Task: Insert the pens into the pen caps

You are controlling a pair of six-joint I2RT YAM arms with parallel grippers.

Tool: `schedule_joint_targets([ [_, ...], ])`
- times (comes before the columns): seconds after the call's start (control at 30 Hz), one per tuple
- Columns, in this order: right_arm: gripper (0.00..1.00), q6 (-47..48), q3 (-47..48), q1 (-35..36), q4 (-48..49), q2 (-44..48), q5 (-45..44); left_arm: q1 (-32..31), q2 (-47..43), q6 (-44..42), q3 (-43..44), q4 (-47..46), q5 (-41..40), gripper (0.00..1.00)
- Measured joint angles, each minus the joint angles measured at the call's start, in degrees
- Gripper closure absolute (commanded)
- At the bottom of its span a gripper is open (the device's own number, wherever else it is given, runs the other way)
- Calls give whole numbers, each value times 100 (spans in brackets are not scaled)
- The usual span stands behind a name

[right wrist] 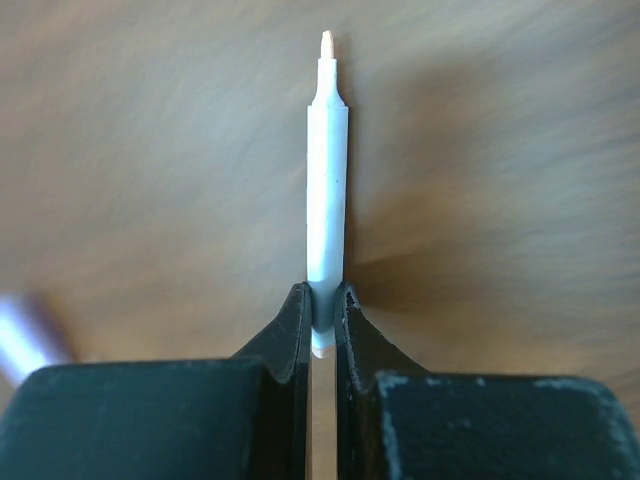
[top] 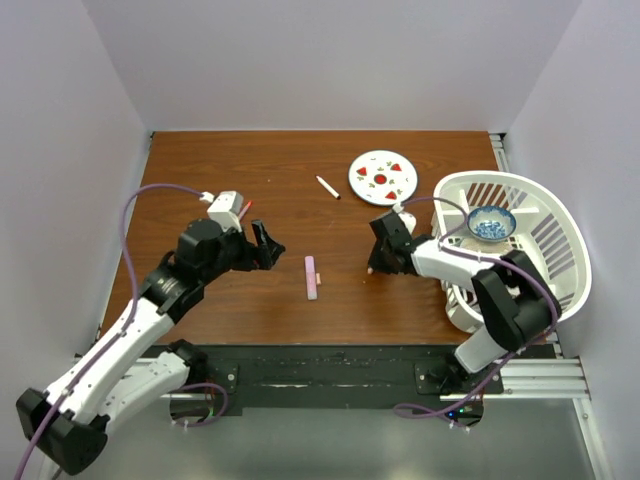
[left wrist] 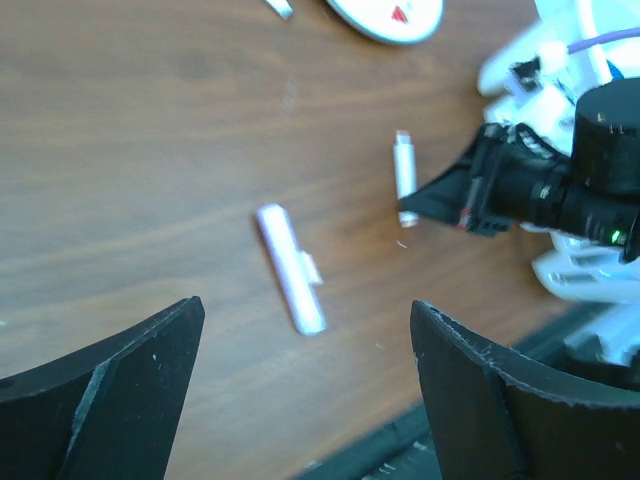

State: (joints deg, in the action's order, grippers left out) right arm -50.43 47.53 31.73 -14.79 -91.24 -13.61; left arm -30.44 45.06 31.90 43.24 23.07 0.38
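Right hand (right wrist: 322, 322) pinches a thin white pen (right wrist: 327, 190) by its rear end just left of the white basket (top: 575, 255), which holds a blue bowl (top: 492, 222). Farther left of the basket a pink marker (top: 312, 277) lies on the tabletop (top: 200, 170); beyond it, the left hand (top: 268, 245) hovers spread.

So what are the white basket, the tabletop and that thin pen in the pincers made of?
Basket: looks like moulded white plastic, with slatted walls and a smooth rim.
Tabletop: brown with visible wood grain and a soft sheen; whether it is solid wood or laminate, I can't tell.
Thin pen: smooth, matt pale barrel, likely plastic, with a small pale orange tip.
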Motion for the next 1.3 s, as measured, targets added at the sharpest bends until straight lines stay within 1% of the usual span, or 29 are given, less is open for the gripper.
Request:
schedule_joint_targets([
  [0.1,100,424,-474,352,428,387,693,0,485,393,-48,-278,551,15],
  [0.17,100,601,-660,656,579,612,975,0,702,605,-146,-531,787,16],
  [0.27,100,769,-743,1104,748,968,1296,0,1119,855,-280,-1010,1091,20],
  [0.4,100,811,-750,1453,1049,1471,1475,-48,1838,1086,-382,-1681,1394,22],
  [0.6,100,796,-752,1912,1248,2006,1475,-319,2529,1233,-389,-2240,1480,26],
  [0.73,100,761,-752,2153,1314,2197,1471,-588,2743,1300,-387,-2564,1471,34],
  [0.83,100,739,-752,2249,1314,2304,1462,-702,2905,1353,-385,-2658,1464,46],
  [0.87,100,732,-752,2275,1311,2330,1460,-719,2935,1379,-385,-2662,1456,62],
  [0.93,100,713,-752,2319,1294,2382,1449,-756,2962,1434,-385,-2693,1467,80],
  [0.97,100,702,-752,2339,1290,2396,1451,-778,2962,1462,-385,-2719,1464,96],
  [1.0,98,695,-758,2356,1261,2402,1449,-802,2962,1578,-372,-2835,1513,100],
  [1.07,84,693,-772,2393,1259,2413,1469,-881,2944,1582,-337,-2981,1580,100],
  [1.1,72,686,-772,2404,1281,2433,1475,-898,2940,1565,-339,-2988,1611,100],
  [1.2,56,684,-872,2404,1523,2564,1668,-898,2905,1569,-413,-3021,1751,100],
  [1.3,52,664,-1169,2404,1797,2800,1908,-896,2704,1602,-579,-3101,1961,100],
])
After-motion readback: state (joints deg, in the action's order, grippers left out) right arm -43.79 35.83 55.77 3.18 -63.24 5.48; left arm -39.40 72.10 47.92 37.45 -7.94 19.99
